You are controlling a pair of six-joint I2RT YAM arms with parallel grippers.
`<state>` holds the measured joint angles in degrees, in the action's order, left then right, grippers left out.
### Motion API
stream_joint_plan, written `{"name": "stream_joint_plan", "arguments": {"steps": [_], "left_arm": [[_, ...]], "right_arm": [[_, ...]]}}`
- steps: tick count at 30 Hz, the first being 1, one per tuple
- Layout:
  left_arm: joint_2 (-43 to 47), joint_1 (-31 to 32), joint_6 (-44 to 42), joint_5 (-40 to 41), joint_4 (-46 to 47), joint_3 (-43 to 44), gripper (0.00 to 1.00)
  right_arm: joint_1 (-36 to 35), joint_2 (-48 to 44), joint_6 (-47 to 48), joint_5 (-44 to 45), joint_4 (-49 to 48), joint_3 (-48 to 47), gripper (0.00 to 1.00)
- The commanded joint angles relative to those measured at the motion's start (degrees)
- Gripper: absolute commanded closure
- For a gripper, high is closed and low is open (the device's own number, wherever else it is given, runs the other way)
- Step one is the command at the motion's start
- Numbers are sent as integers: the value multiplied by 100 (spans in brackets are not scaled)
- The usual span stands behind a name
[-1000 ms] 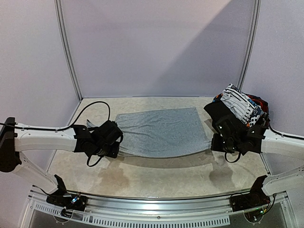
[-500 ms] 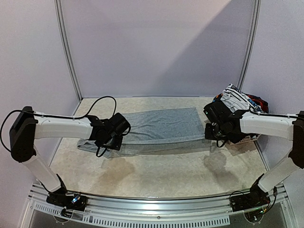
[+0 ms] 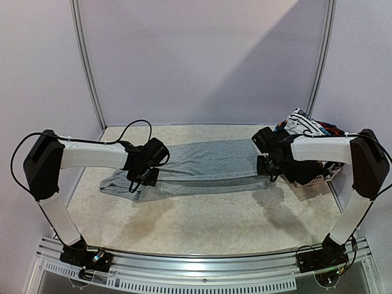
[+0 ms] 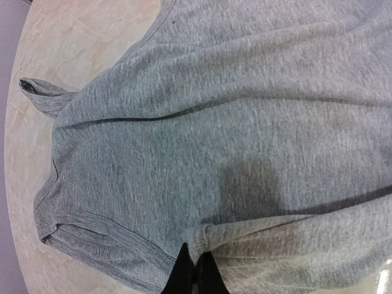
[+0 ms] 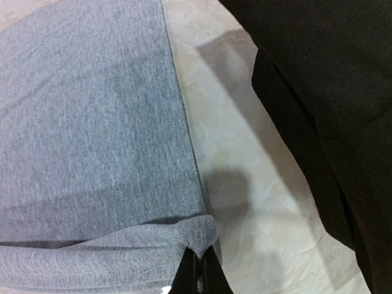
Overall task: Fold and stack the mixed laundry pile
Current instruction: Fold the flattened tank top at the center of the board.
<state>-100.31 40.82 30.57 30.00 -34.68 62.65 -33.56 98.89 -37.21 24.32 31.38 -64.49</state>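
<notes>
A light grey garment (image 3: pixel 208 162) lies spread across the middle of the table, with its near edge lifted and doubled back over itself. My left gripper (image 3: pixel 142 179) is shut on a folded grey edge near the garment's left end; the left wrist view shows the fingertips (image 4: pixel 196 269) pinching that fold. At the right end, my right gripper (image 3: pixel 267 173) is shut on the grey corner, seen pinched in the right wrist view (image 5: pixel 201 266). The rest of the mixed laundry pile (image 3: pixel 306 125), with a white black-striped piece on top, sits at the far right.
A black garment (image 5: pixel 324 79) from the pile hangs close beside the right gripper. A pale perforated basket (image 3: pixel 318 177) shows under the pile. Bare beige table (image 3: pixel 202 226) lies in front of the grey garment. Purple walls stand behind and at both sides.
Both grippers have moved away from the near edge toward the back, carrying the grey garment's near edge over the rest. The garment's left end now trails on the table.
</notes>
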Motion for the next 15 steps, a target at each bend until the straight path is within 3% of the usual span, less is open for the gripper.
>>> {"name": "stream_joint_plan", "arguments": {"steps": [1, 4, 6, 7, 9, 11, 13, 15], "left_arm": [[-313, -163, -136, -29, -81, 236, 100], [-438, -241, -135, -57, -34, 339, 99], [-443, -311, -149, -112, 110, 423, 92], [-411, -338, -156, -143, 174, 464, 78], [-225, -339, -137, -99, 194, 486, 40], [154, -321, -75, 8, 265, 262, 14], [616, -320, 6, 106, 347, -126, 3], [1042, -320, 135, 145, 349, -519, 2]], "right_arm": [[89, 269, 18, 234, 145, -220, 98], [108, 389, 9, 208, 162, -382, 93], [142, 490, 19, 220, 265, -614, 86], [163, 504, 33, 215, 324, -748, 82], [166, 510, 68, 205, 489, -991, 65], [166, 368, 111, 137, 521, -981, 44], [171, -22, 149, 65, 419, -732, 32], [170, -400, 182, -113, 277, -345, 28]]}}
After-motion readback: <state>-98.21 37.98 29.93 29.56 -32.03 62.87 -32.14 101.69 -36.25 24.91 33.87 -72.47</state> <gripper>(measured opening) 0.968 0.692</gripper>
